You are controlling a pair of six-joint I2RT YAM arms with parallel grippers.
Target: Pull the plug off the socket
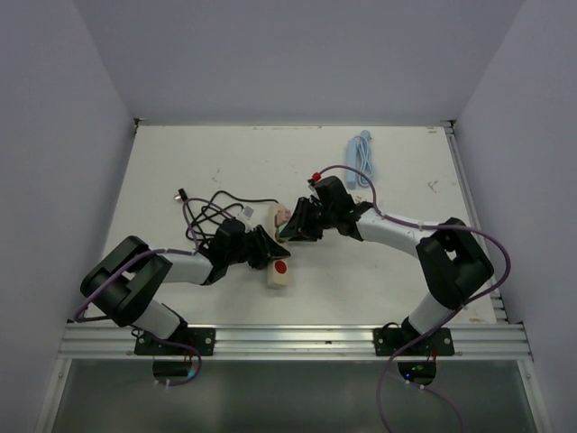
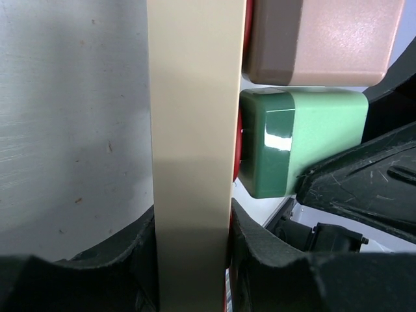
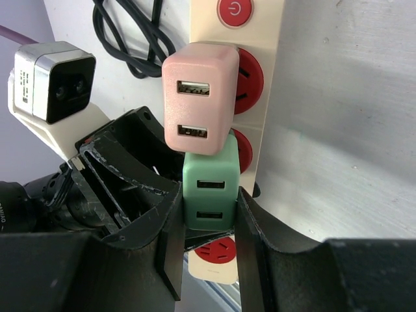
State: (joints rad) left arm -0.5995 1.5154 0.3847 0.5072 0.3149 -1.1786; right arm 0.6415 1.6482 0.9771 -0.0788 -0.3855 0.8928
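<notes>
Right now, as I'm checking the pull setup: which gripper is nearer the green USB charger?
Right. The right gripper is closed around the green USB charger; the left gripper clamps the beige power strip beside it.

Robot-lab test cell. A scuffed white table [image 1: 225, 162] is boxed on three sides by plain pale grey wall panels [image 1: 54, 117]. A silver slotted aluminium rail [image 1: 297, 340] along the near edge carries the bolted black-and-white left arm [image 1: 171, 268] and right arm [image 1: 406, 236], trailing loose purple cables [image 1: 494, 253].

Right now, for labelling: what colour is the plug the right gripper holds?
The plug is green, clearest from the right wrist.
</notes>
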